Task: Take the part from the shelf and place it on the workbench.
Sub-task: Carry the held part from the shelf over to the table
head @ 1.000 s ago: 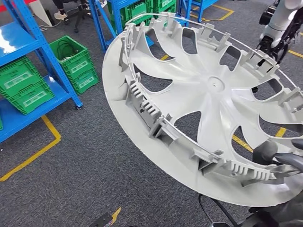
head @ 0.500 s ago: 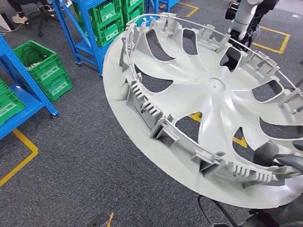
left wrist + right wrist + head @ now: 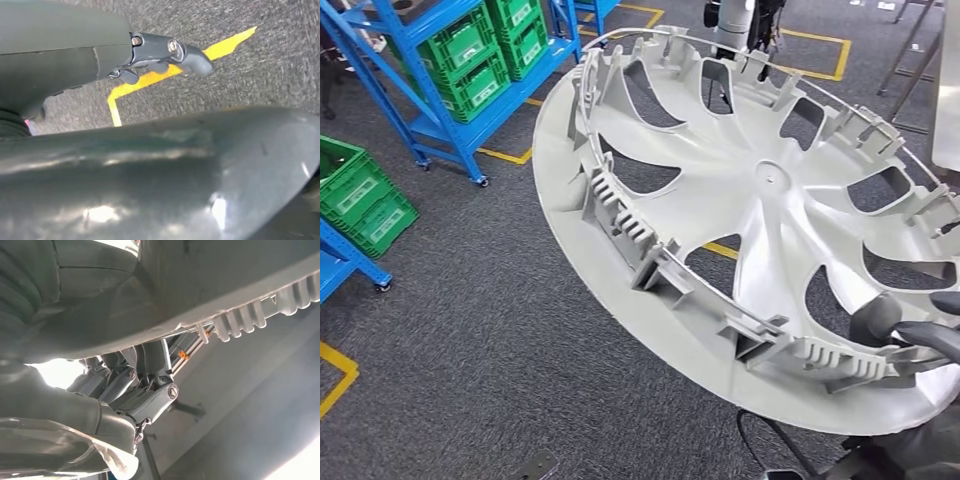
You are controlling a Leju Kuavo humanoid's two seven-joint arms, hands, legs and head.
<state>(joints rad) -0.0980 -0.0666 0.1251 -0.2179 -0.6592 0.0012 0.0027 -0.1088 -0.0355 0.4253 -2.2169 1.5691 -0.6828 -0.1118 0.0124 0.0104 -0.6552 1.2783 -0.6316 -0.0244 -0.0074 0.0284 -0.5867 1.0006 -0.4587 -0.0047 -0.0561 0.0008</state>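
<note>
1. Head view, against the earlier frames: the whole floor scene has slid leftward, so the camera has turned with the robot. The blue shelf (image 3: 433, 95) with its green crates (image 3: 482, 50) now lies further to the upper left of the wheel cover (image 3: 743, 230), and another robot's silver arm (image 3: 731, 22) now stands beyond the cover's far rim. The cover itself sits in the same place in the picture, so it is being carried along.

2. Head view, now: the pale grey wheel cover is in the air, tilted, inner ribbed side up, over grey carpet (image 3: 471, 330) with yellow floor tape (image 3: 509, 156). The right robot hand (image 3: 916, 335) is clamped on the near rim, dark fingers over the edge. A pale slab at the picture's right edge (image 3: 946, 90) may be the table; I cannot be sure.

3. Left wrist view: the left robot hand (image 3: 166, 52) hangs over carpet and yellow tape, a finger stretched out with nothing visibly in it; whether the hand is fully apart I cannot tell.

4. Right wrist view: the fingers (image 3: 151, 390) curl under the cover's toothed rim (image 3: 256, 312), gripping it from below.

5. Doing the step well, as I judge it: a one-sided hold on a wide, light disc leaves it free to swing, so keep turning slowly, keep the far rim away from the other robot, and level the cover before setting it down.
</note>
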